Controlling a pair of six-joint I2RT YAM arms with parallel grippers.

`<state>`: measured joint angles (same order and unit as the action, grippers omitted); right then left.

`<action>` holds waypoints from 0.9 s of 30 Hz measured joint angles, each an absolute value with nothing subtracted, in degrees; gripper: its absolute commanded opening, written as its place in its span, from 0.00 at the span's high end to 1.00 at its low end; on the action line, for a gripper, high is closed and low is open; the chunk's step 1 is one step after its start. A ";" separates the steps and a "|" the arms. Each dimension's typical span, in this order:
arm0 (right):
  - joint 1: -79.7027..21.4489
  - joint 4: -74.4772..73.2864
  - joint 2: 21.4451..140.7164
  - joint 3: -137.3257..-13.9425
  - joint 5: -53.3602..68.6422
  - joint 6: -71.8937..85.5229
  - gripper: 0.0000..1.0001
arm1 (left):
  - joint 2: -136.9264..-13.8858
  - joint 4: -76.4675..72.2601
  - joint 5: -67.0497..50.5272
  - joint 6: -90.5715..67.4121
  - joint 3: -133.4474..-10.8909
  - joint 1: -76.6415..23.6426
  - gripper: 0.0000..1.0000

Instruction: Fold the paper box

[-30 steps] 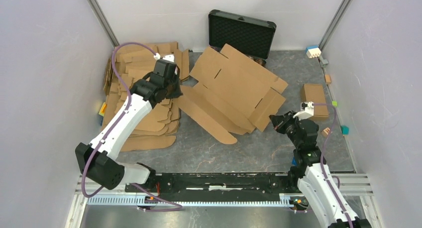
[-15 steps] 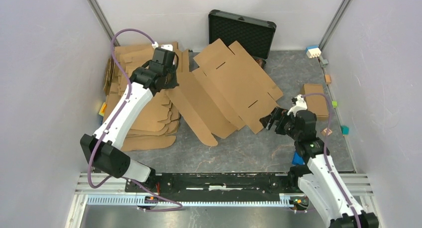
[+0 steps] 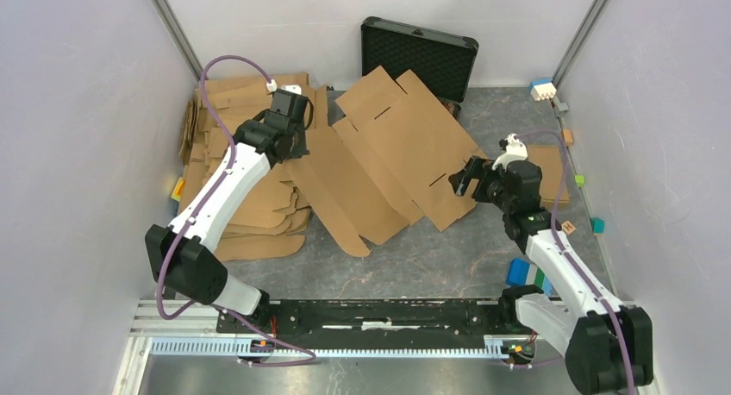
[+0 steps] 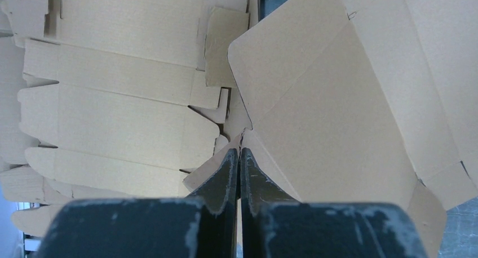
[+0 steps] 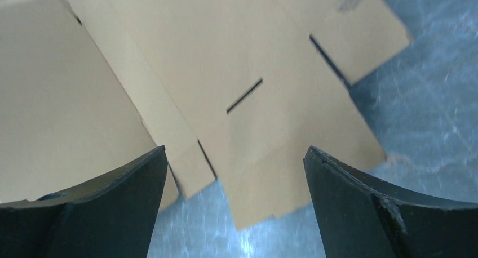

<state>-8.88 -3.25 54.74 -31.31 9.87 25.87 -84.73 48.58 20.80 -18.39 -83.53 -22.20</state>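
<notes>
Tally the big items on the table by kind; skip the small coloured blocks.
Large brown corrugated cardboard die-cut sheet: 1
Stack of flat brown cardboard blanks: 1
Open black foam-lined case: 1
Small brown cardboard box: 1
Total: 4

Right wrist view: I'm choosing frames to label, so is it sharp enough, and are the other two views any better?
Right wrist view: reasonably sharp; the paper box has clear edges and its slot is distinct. Left wrist view: crisp, the cut edges of the stacked sheets read clearly. Top external view: sharp and evenly lit, with only soft shadows under the paper box.
</notes>
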 measured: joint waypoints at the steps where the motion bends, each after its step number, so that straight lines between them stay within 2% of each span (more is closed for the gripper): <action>1: -8.88 -0.71 55.70 -31.24 9.02 26.20 0.04 | -84.73 48.27 20.88 -18.39 -83.09 -22.20 0.96; 8: -8.29 7.14 71.24 -38.06 4.82 21.26 0.02 | -84.68 46.33 20.93 -18.41 -82.28 -22.02 0.96; 15: -5.80 6.79 89.10 -57.74 7.14 13.50 0.02 | -84.71 45.87 20.43 -18.41 -82.06 -21.87 0.95; 19: -4.23 4.56 100.27 -70.96 11.11 9.61 0.02 | -84.71 45.76 20.34 -18.39 -82.06 -21.87 0.95; 23: -0.95 2.02 109.01 -79.22 19.16 7.64 0.02 | -84.71 45.78 20.38 -18.39 -82.06 -21.87 0.94; 27: 2.17 0.69 114.30 -81.14 26.06 8.16 0.12 | -84.84 46.02 20.38 -18.39 -82.30 -21.87 0.94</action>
